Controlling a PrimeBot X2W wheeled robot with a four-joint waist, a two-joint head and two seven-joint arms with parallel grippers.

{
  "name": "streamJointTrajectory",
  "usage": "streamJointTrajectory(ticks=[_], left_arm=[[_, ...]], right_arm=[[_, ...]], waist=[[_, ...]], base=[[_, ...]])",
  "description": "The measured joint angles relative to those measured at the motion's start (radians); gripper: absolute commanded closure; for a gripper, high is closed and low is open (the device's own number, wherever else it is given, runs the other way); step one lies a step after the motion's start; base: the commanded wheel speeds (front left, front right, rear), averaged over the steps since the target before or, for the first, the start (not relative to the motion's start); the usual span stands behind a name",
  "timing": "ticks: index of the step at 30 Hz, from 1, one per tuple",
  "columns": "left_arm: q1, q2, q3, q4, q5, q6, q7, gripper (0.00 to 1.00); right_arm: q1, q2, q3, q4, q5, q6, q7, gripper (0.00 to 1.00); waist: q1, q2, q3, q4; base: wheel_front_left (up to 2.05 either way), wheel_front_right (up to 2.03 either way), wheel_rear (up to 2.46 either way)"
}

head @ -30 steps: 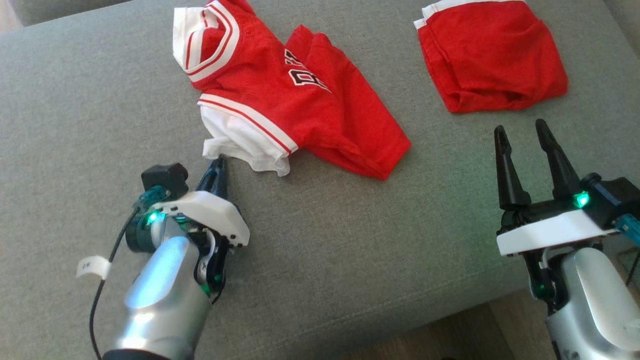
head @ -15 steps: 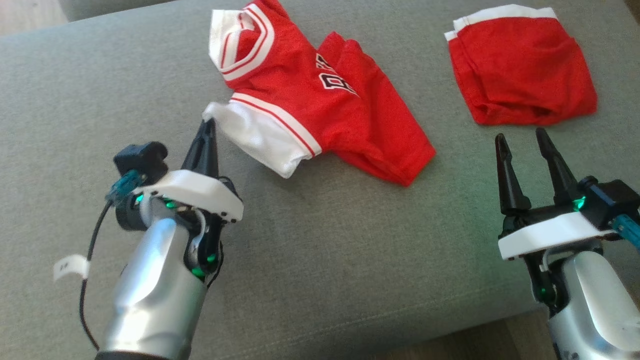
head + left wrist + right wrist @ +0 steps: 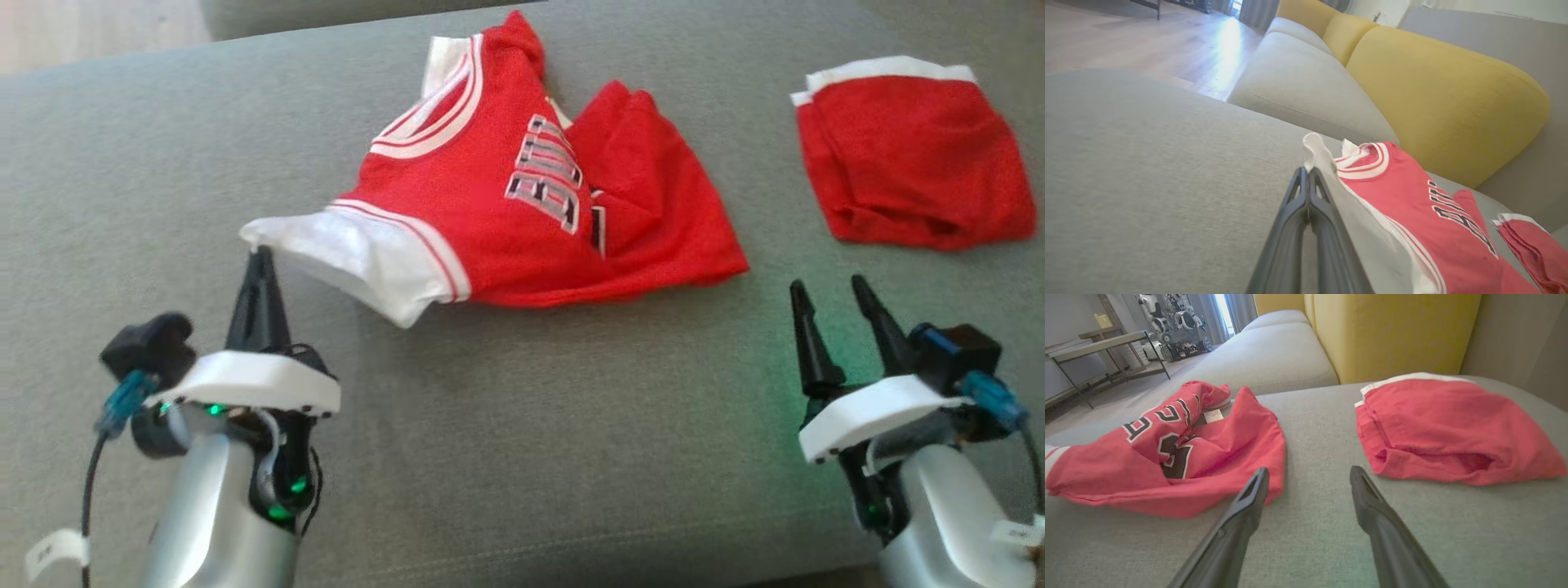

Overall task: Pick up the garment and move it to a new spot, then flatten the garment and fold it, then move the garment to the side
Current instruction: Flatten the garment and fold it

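A living room, by its look: grey sofa, yellow back cushions, wooden floor and curtains.

The garment is soft red cloth, its white sleeve smoother (faintly shiny). The sofa seat is matt grey woven fabric. The left gripper looks like matt dark plastic; its forearm is glossy silver metal.

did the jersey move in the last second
Yes. The jersey has stretched left, away from the shorts: the left gripper, shut on its white sleeve, has drawn that end out.
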Motion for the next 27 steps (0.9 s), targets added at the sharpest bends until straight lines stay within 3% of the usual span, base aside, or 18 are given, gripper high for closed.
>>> streamJointTrajectory(ticks=[16,27], left_arm=[[0.047,0.001,0.011,-0.114,-0.010,0.052,0.000,1.00],[0.047,0.001,0.035,-0.153,-0.011,0.087,0.000,1.00]], right_arm=[[-0.064,0.049,-0.009,0.154,-0.010,0.000,0.024,0.00],[-0.097,0.060,-0.026,0.249,-0.036,0.000,0.021,0.00]], waist=[[0.0000,0.0000,0.013,0.115],[0.0000,0.0000,0.032,0.147]], base=[[0.00,0.00,0.00],[0.00,0.00,0.00]])
